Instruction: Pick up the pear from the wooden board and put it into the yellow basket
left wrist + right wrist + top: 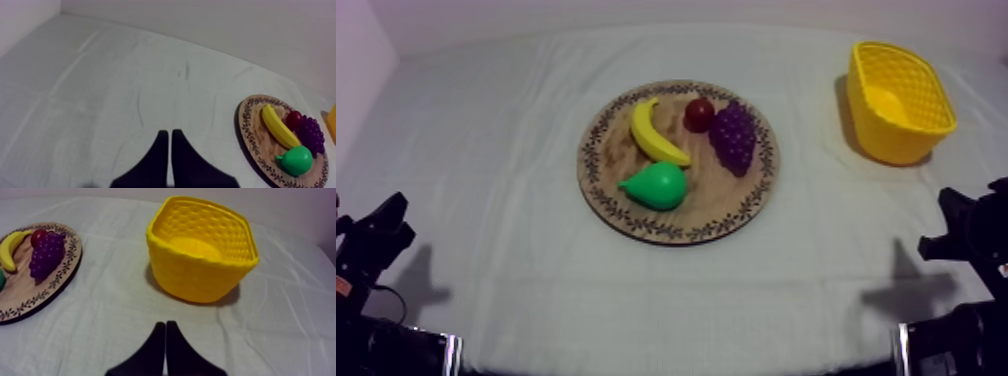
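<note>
A green pear (pixel 656 185) lies on the round wooden board (pixel 636 215) at its front left, stem end to the left. The left wrist view has the pear (pixel 296 160) too, on the board (pixel 250 131). The yellow basket (pixel 898 100) stands empty at the far right of the table; it sits close ahead in the right wrist view (pixel 202 250). My left gripper (pixel 381 235) rests low at the left, its fingers (pixel 167 150) together as a narrow wedge. My right gripper (pixel 961 230) rests low at the right, fingers (pixel 165 340) likewise together. Both hold nothing.
On the board beside the pear lie a banana (pixel 654 132), a small red fruit (pixel 698 114) and a bunch of purple grapes (pixel 734 137). Bare cloth (pixel 486 150) spreads around the board and between board and basket.
</note>
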### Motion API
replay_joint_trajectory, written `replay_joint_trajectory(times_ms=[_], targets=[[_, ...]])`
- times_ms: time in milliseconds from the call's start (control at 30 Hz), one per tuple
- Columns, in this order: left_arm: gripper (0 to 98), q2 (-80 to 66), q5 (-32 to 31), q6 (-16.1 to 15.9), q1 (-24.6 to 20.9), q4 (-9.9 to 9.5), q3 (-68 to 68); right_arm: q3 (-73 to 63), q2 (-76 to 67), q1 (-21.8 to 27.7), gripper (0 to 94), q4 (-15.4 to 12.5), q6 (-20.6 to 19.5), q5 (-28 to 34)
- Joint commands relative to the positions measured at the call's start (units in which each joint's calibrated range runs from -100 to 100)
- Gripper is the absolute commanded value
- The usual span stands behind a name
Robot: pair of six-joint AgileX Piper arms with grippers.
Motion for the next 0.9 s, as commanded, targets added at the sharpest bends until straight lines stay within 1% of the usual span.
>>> replay_joint_trajectory(times_ms=[0,300,367,467,533,633,767,800,867], targets=[[0.1,0.02,0.01,0.00,0.01,-0.03,-0.02,0.01,0.01,0.01,0.5,-0.02,0.00,0.00],[0.1,0.02,0.01,0.00,0.01,-0.03,-0.02,0.01,0.01,-0.04,0.5,-0.02,0.02,0.00],[0.1,0.02,0.01,0.01,0.01,-0.03,-0.02,-0.09,0.01,-1.00,0.5,0.14,-0.21,0.65],[0.1,0.02,0.01,0.03,0.01,-0.03,-0.02,-1.41,0.01,-3.82,0.4,1.32,-3.31,4.70],[0.1,0.02,0.01,0.01,0.01,-0.03,-0.02,-2.01,0.25,-6.29,0.4,2.38,-6.94,6.41],[0.1,0.02,0.01,0.03,0.01,-0.03,-0.02,-2.89,2.24,-10.77,0.4,6.35,-12.79,8.58],[0.1,0.02,0.01,0.03,0.01,-0.03,-0.02,-3.95,9.23,-16.05,0.4,12.59,-21.47,8.90],[0.1,0.02,0.01,0.02,0.01,-0.03,-0.02,-4.43,11.38,-17.02,0.4,14.14,-23.15,8.94],[0.1,0.02,0.01,0.01,0.01,-0.03,-0.02,-5.82,15.45,-18.52,0.4,16.41,-24.98,9.15]])
